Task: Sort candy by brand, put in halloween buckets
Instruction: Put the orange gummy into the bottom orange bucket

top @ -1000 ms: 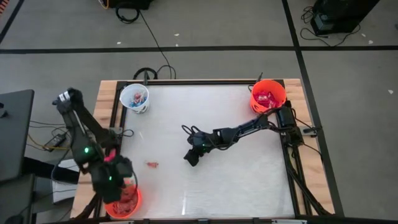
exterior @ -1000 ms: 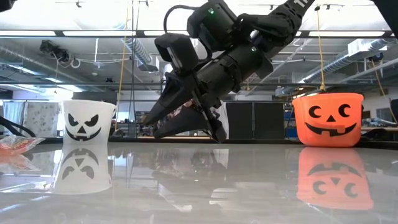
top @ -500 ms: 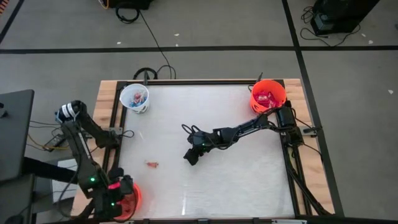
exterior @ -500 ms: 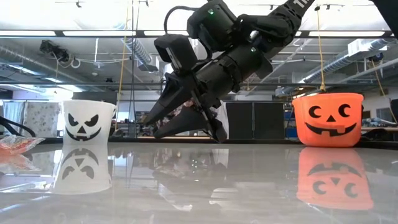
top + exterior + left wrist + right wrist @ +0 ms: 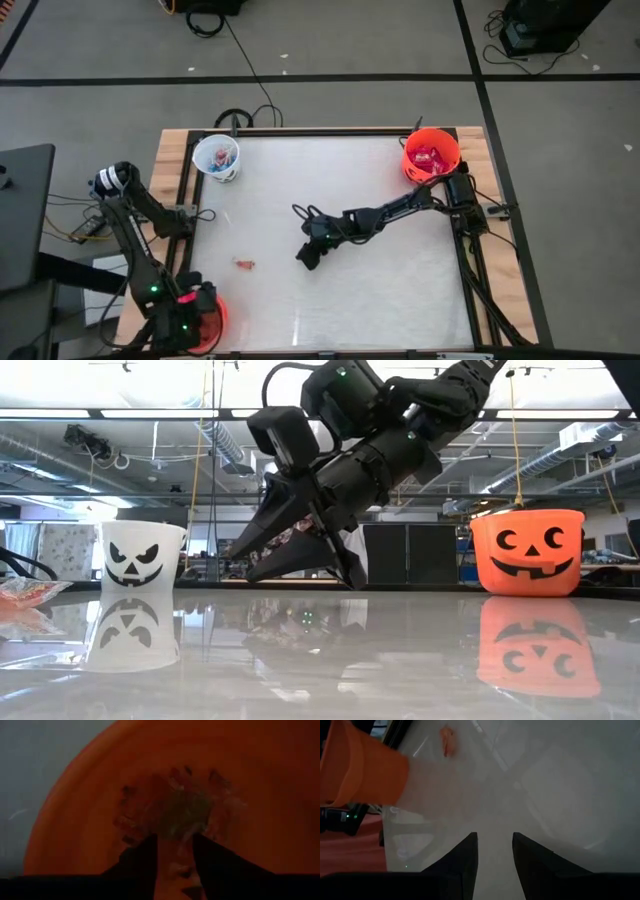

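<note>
Low view: white bucket [image 5: 143, 565] and orange bucket [image 5: 527, 552] bear jack-o'-lantern faces, no writing

- The white table [image 5: 380, 290] has a wooden frame around its edges.
- Black cables [image 5: 235, 55] lie on the grey floor behind the table.
- A dark box [image 5: 545, 25] stands on the floor, far right.

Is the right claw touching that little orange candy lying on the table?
Apart. The high view shows bare table between the right claw and the candy.
</note>
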`<control>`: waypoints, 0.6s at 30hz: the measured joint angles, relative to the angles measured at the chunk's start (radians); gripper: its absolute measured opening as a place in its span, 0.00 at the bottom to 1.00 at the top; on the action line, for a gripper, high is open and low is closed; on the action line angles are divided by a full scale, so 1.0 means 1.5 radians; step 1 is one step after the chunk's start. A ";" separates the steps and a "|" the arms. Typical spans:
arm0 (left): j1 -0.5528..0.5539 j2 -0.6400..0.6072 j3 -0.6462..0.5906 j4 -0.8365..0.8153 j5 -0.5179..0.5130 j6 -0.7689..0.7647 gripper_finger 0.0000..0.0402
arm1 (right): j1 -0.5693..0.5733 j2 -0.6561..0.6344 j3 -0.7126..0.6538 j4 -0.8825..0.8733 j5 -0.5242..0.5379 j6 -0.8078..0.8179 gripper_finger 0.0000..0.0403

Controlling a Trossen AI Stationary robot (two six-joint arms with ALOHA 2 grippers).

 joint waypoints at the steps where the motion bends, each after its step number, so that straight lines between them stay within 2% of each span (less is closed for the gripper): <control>1: 0.000 0.000 0.000 0.000 0.004 -0.004 0.34 | 0.000 0.000 0.000 0.000 0.000 -0.001 0.33; 5: 0.002 -0.008 0.030 -0.020 0.052 -0.036 0.40 | 0.000 0.000 0.000 0.000 -0.002 -0.001 0.33; 8: -0.010 -0.022 0.106 -0.080 -0.012 -0.033 0.39 | 0.001 0.000 0.000 0.000 -0.003 -0.002 0.33; 13: -0.009 -0.022 0.213 -0.279 -0.085 -0.004 0.36 | -0.002 0.000 0.000 0.000 -0.002 -0.013 0.33; 18: 0.043 -0.021 0.222 -0.324 -0.090 0.097 0.34 | -0.013 0.000 0.000 0.000 -0.002 -0.018 0.33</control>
